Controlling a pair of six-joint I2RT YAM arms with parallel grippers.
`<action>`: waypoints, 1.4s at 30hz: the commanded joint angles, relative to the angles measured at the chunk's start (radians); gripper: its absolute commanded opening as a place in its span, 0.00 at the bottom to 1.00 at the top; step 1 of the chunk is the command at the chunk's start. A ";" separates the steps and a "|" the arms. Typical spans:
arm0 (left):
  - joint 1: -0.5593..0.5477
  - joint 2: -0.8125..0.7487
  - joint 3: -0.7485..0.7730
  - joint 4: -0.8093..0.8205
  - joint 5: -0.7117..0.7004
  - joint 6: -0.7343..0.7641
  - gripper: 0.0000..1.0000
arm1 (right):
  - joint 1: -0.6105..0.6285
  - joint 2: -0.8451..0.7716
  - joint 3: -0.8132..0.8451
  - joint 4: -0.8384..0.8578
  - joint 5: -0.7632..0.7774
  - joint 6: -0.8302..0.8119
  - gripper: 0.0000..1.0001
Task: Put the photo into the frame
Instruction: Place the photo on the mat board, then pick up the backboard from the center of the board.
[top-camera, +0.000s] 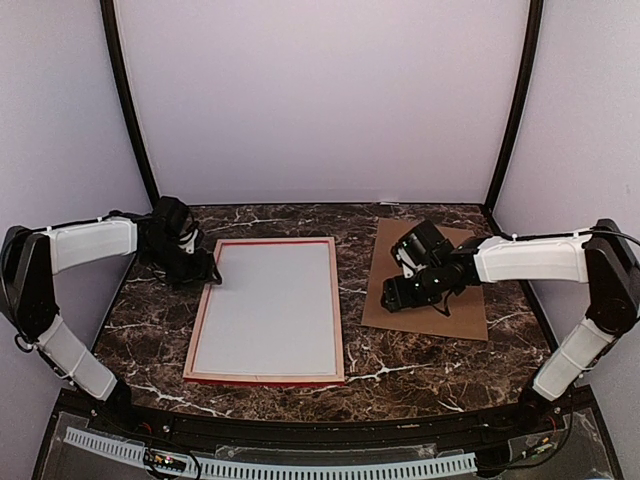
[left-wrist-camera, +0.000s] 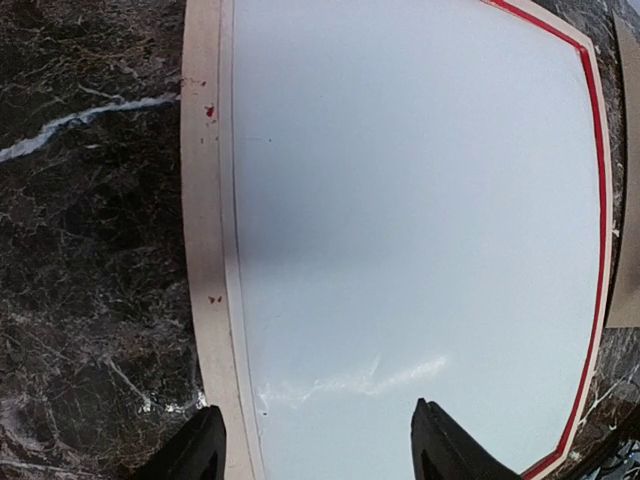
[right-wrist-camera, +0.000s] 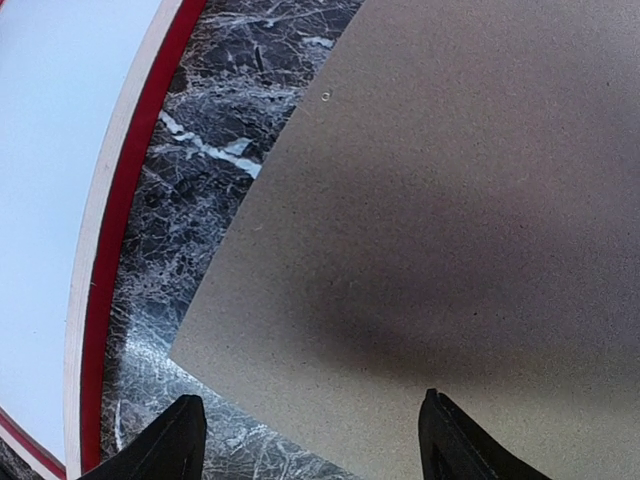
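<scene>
Here's the large thin rectangular picture frame (top-camera: 203, 320). It is lying flat on the left side of the dark white-veined marble table (top-camera: 150, 320), pale wood side facing up, with a thin line of red showing along its edges. Its long sides are running from near to far. A flat white rectangular sheet (top-camera: 270, 310) is sitting inside the frame and filling the opening.

Over on the left, the left gripper (top-camera: 205, 275) is hanging over the frame's far left corner. In the left wrist view its fingers (left-wrist-camera: 200, 452) are standing spread apart, one above the pale rim, the other above the white sheet, and nothing is pinched between them. The tips are not touching the frame.

On the right, a brown rectangular cardboard panel (top-camera: 460, 318) is lying flat on the marble, just beside the frame but apart from it. The right gripper (top-camera: 395, 295) is hovering over the panel's left part, near one corner. Its fingers (right-wrist-camera: 165, 440) are also spread wide and holding nothing.
</scene>
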 joint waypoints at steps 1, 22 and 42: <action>0.006 -0.005 0.044 -0.055 -0.113 0.036 0.67 | -0.021 -0.020 -0.028 0.037 0.009 0.004 0.75; -0.186 -0.002 0.195 0.025 -0.129 0.040 0.95 | -0.272 -0.181 -0.158 0.044 0.035 -0.036 0.98; -0.495 0.445 0.662 0.079 -0.009 0.014 0.99 | -0.768 -0.258 -0.324 0.166 -0.164 -0.016 0.98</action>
